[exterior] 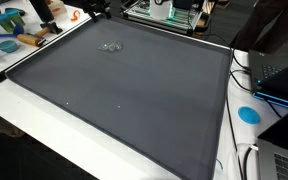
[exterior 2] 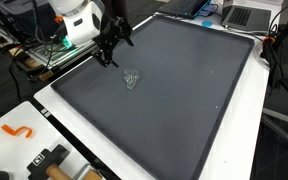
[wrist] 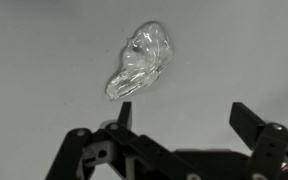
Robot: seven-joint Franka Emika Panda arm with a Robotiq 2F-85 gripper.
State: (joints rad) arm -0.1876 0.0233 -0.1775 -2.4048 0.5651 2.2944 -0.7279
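Note:
A small clear, crumpled plastic piece (wrist: 139, 62) lies on the dark grey mat (wrist: 44, 60). It also shows in both exterior views (exterior: 111, 46) (exterior 2: 132, 79). My gripper (wrist: 184, 115) is open and empty, hovering above the mat with the plastic piece just beyond its fingertips, apart from them. In an exterior view the gripper (exterior 2: 108, 58) hangs near the mat's edge, close to the plastic piece. In the exterior view (exterior: 111, 46) the gripper is at the top edge of the frame.
The mat (exterior: 124, 95) covers most of a white table (exterior: 24, 112). Tools and an orange hook (exterior 2: 19, 130) lie on the table edge. A laptop (exterior: 284, 80) and a blue disc (exterior: 248, 114) sit beside the mat. Equipment racks (exterior 2: 54, 50) stand behind.

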